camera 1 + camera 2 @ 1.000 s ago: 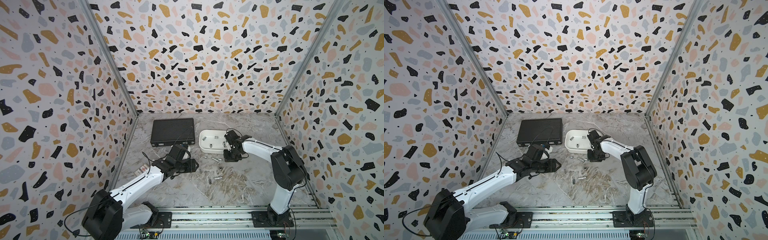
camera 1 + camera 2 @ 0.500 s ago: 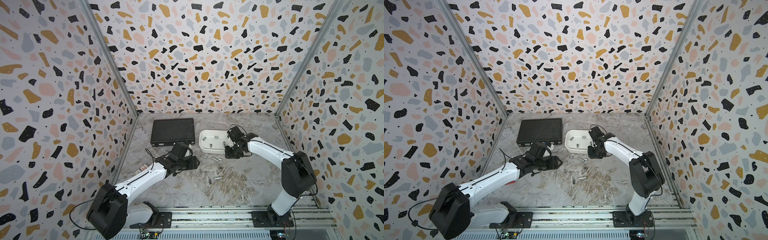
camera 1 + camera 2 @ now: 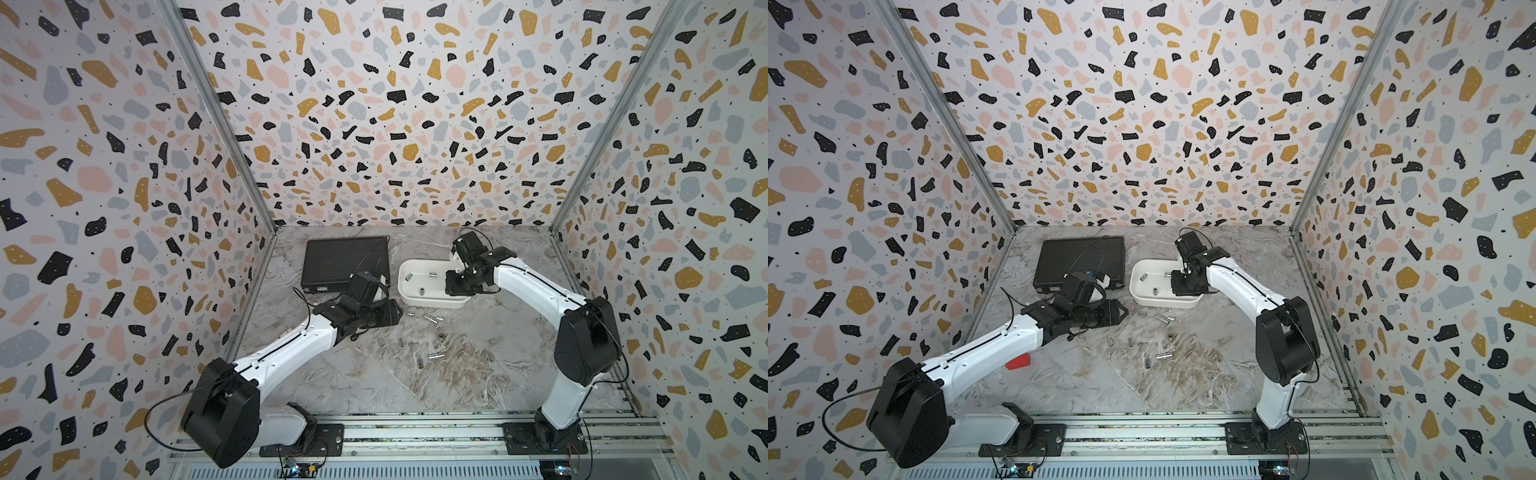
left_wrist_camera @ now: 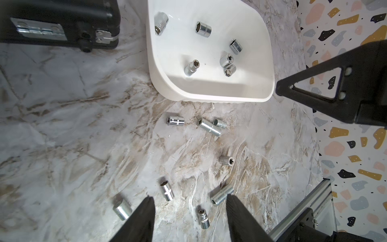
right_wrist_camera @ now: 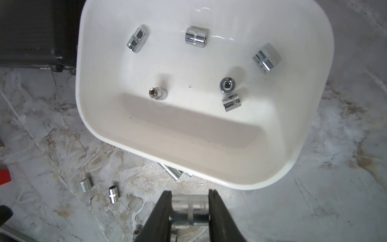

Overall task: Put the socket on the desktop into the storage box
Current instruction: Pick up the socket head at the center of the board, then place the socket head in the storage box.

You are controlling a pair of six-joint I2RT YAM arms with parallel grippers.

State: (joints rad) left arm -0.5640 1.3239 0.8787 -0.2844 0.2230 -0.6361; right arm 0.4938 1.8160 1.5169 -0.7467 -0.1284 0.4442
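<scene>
The right gripper [image 5: 189,192], nearly closed, pinches a chrome socket [image 5: 189,207] above the right end of the storage box [image 5: 188,146], which holds six sockets [image 5: 196,37]. The left gripper [image 4: 189,199] hangs half-open and empty over loose sockets [image 4: 209,126] on the desktop [image 4: 83,146].

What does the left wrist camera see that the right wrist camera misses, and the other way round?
Only the left wrist view: the left gripper, open and empty, the metal latch on the case, and the speckled wall.
Only the right wrist view: the right gripper shut on a socket, and a red object at the picture's edge.
Both: the white box holding six sockets, loose sockets on the marble desktop, and the black case.
</scene>
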